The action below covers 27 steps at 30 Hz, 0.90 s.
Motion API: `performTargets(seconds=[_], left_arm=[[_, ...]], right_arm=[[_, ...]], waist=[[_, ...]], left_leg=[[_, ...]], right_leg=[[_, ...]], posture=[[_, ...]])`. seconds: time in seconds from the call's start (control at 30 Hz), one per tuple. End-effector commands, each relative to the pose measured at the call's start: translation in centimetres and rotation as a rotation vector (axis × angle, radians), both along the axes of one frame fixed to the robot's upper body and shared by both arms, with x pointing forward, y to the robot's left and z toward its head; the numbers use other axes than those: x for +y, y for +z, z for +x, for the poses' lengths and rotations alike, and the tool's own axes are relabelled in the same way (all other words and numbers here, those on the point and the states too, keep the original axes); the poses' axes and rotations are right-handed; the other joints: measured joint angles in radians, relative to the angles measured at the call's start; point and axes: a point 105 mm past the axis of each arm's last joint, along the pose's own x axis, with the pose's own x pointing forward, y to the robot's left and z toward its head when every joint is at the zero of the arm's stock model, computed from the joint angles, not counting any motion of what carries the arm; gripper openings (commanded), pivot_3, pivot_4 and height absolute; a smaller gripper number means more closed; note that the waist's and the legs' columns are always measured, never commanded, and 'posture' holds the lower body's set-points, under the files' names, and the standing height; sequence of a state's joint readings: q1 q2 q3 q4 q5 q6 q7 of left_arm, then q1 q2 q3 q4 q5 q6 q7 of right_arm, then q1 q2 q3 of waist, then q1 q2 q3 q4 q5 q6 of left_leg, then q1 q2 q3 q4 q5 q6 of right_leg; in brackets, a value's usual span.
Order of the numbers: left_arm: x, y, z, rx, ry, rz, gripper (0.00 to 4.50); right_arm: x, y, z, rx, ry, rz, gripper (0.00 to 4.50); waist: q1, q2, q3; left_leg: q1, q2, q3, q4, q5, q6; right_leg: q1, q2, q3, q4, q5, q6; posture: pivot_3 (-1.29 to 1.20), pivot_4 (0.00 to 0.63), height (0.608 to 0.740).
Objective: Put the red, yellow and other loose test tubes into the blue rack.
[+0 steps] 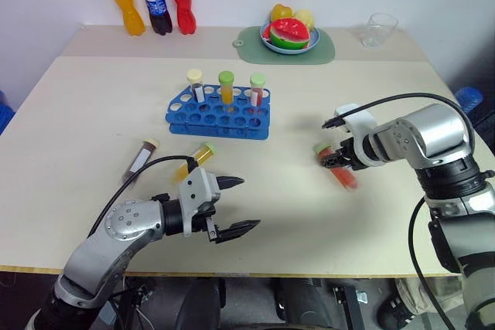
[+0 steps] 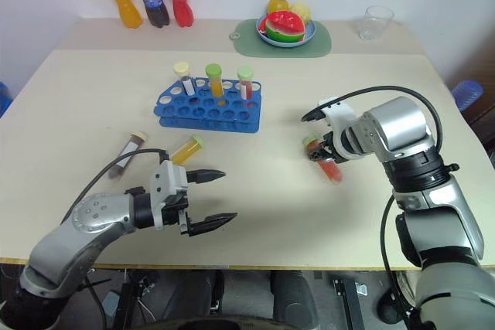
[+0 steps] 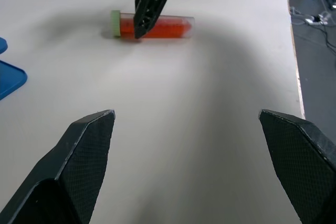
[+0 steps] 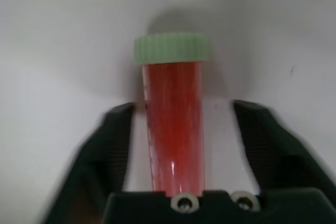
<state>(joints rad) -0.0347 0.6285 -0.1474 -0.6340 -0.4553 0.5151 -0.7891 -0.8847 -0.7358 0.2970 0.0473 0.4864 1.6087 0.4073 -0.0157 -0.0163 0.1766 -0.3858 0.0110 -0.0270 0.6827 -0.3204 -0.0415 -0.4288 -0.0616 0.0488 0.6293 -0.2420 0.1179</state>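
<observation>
Found the red tube point(image 1: 344, 175) lying flat on the worktop point(image 1: 93, 98), to the right of the blue rack point(image 1: 220, 117) and well apart from it, pale green cap toward the rack. Found the right end effector point(image 1: 334, 160) pitched down over the cap end, one black finger on each side of the glass. Saw in the right wrist view a strip of worktop between each finger and the tube, so read the fingers as partly spread around it and not yet pinching. Judged that straddling across the tube's width, near the cap, suited a tube lying down: gave two flat sides to press on and left the closed bottom end free to go into a hole.

Found the left end effector point(image 1: 246, 203) hanging above the bare worktop near the front edge, fingers spread wide, holding nothing, pointed across toward the red tube. Took that as waiting out of the way, or as readiness for a handover.

Noted the yellow tube point(image 1: 197, 158) and the dark labelled tube point(image 1: 139, 158) lying on the worktop just in front of the rack, neither touched. Noted three capped tubes standing upright in the rack's back row, with the front holes free. Judged the task barely begun: all three loose tubes not yet racked.
</observation>
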Motion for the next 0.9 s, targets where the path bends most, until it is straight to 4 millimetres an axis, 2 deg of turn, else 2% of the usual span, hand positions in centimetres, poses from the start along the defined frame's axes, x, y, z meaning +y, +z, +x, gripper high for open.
performTargets(seconds=[0.03, 0.07, 0.27, 0.33, 0.37, 0.4, 0.43, 0.53, 0.6, 0.67, 0.77, 0.9], left_arm=[[-0.3, 0.8, -0.6, -0.048, -0.010, -0.013, 4.50], [-0.3, 0.8, -0.6, -0.048, -0.009, -0.013, 4.50], [0.6, 0.8, 0.2, -0.046, 0.059, -0.041, 4.50], [2.3, 0.9, 1.8, -0.057, 0.172, -0.063, 4.50], [3.5, 1.2, 3.0, -0.079, 0.260, -0.080, 4.50], [4.3, 1.3, 3.8, -0.095, 0.317, -0.092, 4.50], [4.8, 1.4, 4.3, -0.102, 0.352, -0.103, 4.50], [6.9, 1.6, 6.1, -0.141, 0.460, -0.114, 4.50], [8.6, 2.2, 7.3, -0.181, 0.537, -0.147, 4.50], [9.6, 2.6, 8.0, -0.210, 0.581, -0.171, 4.50], [10.3, 2.7, 8.1, -0.204, 0.591, -0.183, 4.50], [10.3, 2.5, 7.6, -0.187, 0.584, -0.183, 4.50]], right_arm=[[-0.2, 1.1, -0.1, -0.016, 0.021, -0.011, 1.10], [-0.2, 1.1, -0.1, -0.012, 0.024, -0.010, 0.77], [2.5, 3.1, -0.9, -0.120, 0.186, 0.095, 0.74], [5.6, 5.6, -1.6, -0.477, 0.478, 0.137, 0.74], [7.5, 6.8, -2.4, -0.640, 0.560, 0.250, 0.74], [8.2, 7.6, -3.0, -0.745, 0.584, 0.332, 0.74], [8.4, 7.9, -2.9, -0.792, 0.559, 0.396, 0.74], [10.3, 8.2, -1.0, -0.981, 0.446, 0.542, 0.74], [12.8, 8.6, -0.4, -1.109, 0.441, 0.609, 0.74], [14.4, 8.8, 0.2, -1.179, 0.424, 0.657, 0.74], [15.9, 8.3, 2.3, -1.235, 0.320, 0.675, 0.74], [16.6, 7.3, 3.7, -1.266, 0.273, 0.647, 0.74]], waist=[[0.001, 0.000, 0.000], [0.002, 0.000, 0.000], [-0.001, 0.001, 0.000], [0.007, 0.000, 0.000], [0.008, 0.000, 0.000], [0.005, 0.000, 0.000], [0.002, 0.000, 0.000], [-0.008, 0.001, 0.000], [-0.009, 0.001, 0.000], [-0.008, 0.001, 0.000], [-0.011, 0.002, 0.001], [-0.006, 0.002, 0.001]], left_leg=[[0.000, 0.000, 0.000, 0.000, 0.000, 0.000], [0.000, 0.000, 0.000, 0.000, 0.000, 0.000], [0.000, 0.000, 0.000, 0.000, 0.000, 0.000], [-0.001, 0.000, -0.001, 0.000, 0.000, 0.000], [-0.002, 0.001, -0.003, 0.000, 0.000, 0.001], [-0.002, 0.001, -0.003, 0.000, -0.001, 0.002], [-0.002, 0.001, -0.003, 0.000, -0.001, 0.002], [-0.001, 0.001, 0.000, 0.002, -0.001, 0.001], [0.002, 0.001, 0.000, 0.001, 0.000, 0.000], [0.003, 0.002, 0.000, 0.001, 0.001, -0.001], [0.003, 0.002, -0.001, 0.000, 0.001, -0.002], [0.001, 0.002, -0.001, 0.000, 0.002, -0.003]], right_leg=[[0.000, 0.000, 0.000, 0.000, 0.000, 0.000], [0.000, 0.000, 0.000, 0.000, 0.000, 0.000], [0.000, 0.001, 0.000, 0.000, 0.000, 0.000], [0.000, 0.001, -0.001, 0.000, 0.000, 0.000], [0.000, 0.001, -0.002, -0.001, 0.000, 0.000], [0.000, 0.001, -0.003, -0.002, -0.001, 0.001], [0.000, 0.001, -0.003, -0.001, -0.001, 0.001], [-0.001, 0.001, -0.001, 0.001, 0.000, 0.001], [0.000, 0.001, -0.001, 0.002, 0.001, 0.000], [0.001, 0.003, -0.001, 0.003, 0.001, -0.001], [0.001, 0.003, -0.001, 0.003, 0.001, -0.001], [0.000, 0.002, -0.001, 0.001, 0.001, -0.001]], posture=[[0.00, 0.150, 0.734], [0.00, 0.150, 0.734], [0.00, 0.150, 0.734], [0.00, 0.150, 0.734], [0.00, 0.150, 0.734], [0.00, 0.150, 0.734], [0.00, 0.150, 0.734], [0.00, 0.150, 0.734], [0.00, 0.150, 0.734], [0.00, 0.150, 0.734], [0.00, 0.150, 0.734], [0.00, 0.150, 0.734]])
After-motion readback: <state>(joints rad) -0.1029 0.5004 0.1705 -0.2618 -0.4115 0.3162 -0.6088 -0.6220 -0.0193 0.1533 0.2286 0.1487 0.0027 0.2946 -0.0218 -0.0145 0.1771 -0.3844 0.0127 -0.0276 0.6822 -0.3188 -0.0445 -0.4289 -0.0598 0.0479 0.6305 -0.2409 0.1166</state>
